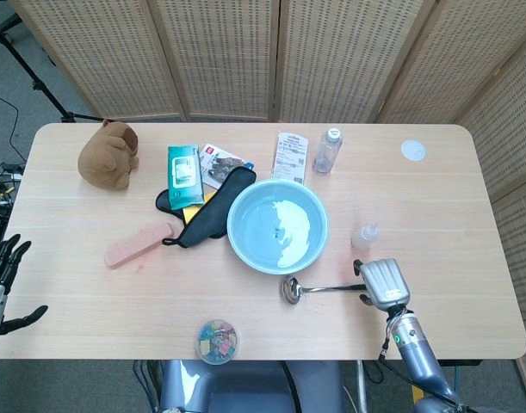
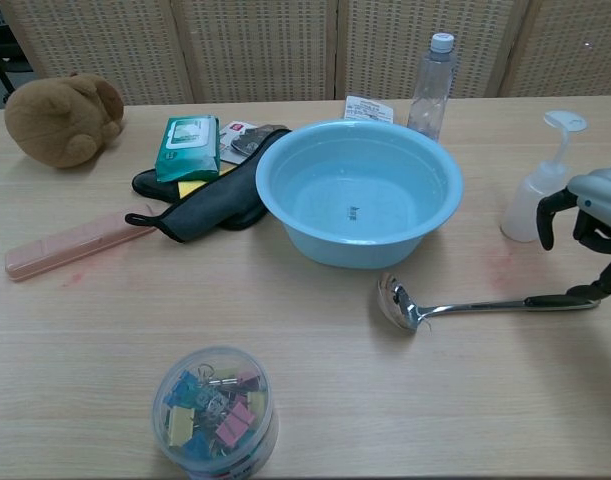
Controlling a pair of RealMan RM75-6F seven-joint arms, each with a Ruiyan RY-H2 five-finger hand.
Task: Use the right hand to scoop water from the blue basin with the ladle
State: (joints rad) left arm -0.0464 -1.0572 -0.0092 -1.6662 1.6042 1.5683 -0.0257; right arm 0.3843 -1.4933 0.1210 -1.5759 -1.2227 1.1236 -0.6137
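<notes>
The blue basin (image 1: 277, 226) (image 2: 357, 190), with water in it, stands at mid-table. Just in front of it the steel ladle (image 1: 327, 288) (image 2: 485, 303) lies flat, bowl to the left and black handle pointing right. My right hand (image 1: 381, 283) (image 2: 590, 235) hovers over the handle's far end with its fingers curved downward and apart; one fingertip (image 2: 588, 292) reaches the handle's tip, and nothing is gripped. My left hand (image 1: 0, 275) hangs off the table's left edge, fingers spread and empty.
A small squeeze bottle (image 1: 363, 235) (image 2: 533, 205) stands right behind my right hand. A clear water bottle (image 2: 431, 85) is behind the basin. A jar of clips (image 2: 215, 410) sits front left. A black pouch (image 2: 200, 205), wipes pack (image 2: 188, 147), pink case (image 2: 70, 243) and plush toy (image 2: 63, 118) lie left.
</notes>
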